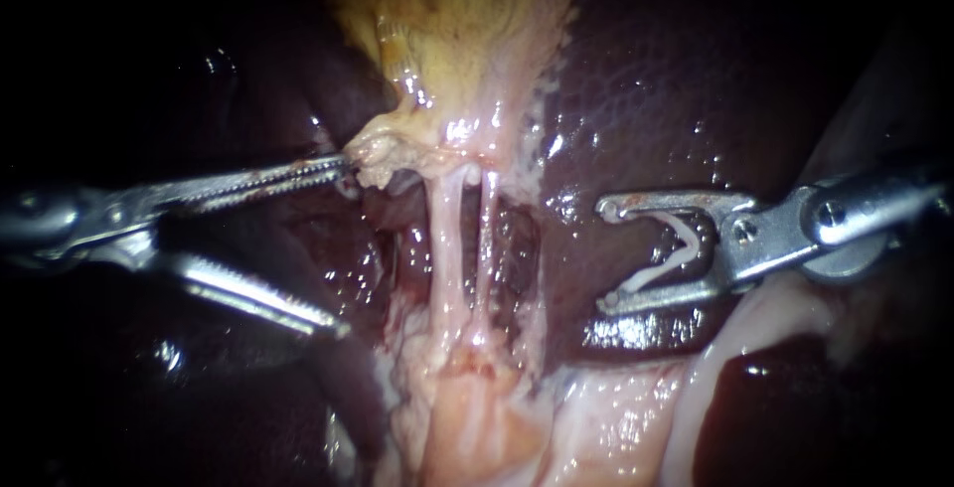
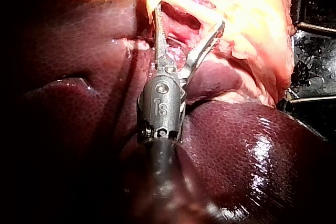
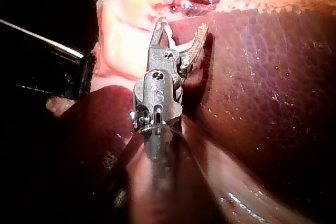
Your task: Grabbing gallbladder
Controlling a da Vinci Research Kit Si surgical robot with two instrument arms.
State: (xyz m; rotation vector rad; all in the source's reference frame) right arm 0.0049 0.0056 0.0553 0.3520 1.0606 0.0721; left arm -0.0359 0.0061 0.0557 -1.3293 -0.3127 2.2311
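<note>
The left instrument (image 1: 341, 245) reaches in nearly level, its toothed jaws spread wide and gripping nothing. The upper jaw's tip touches the ragged pale tissue at the lower end of the yellowish gallbladder (image 1: 457, 30), and the lower jaw angles away over dark liver (image 1: 646, 80). From the gallbladder's narrow end two pale tubes (image 1: 447, 239) run side by side down to pinkish tissue. Well apart from them, the right instrument (image 1: 606, 254) lies level over the liver, jaws parted and holding a white clip (image 1: 676, 253) between them.
</note>
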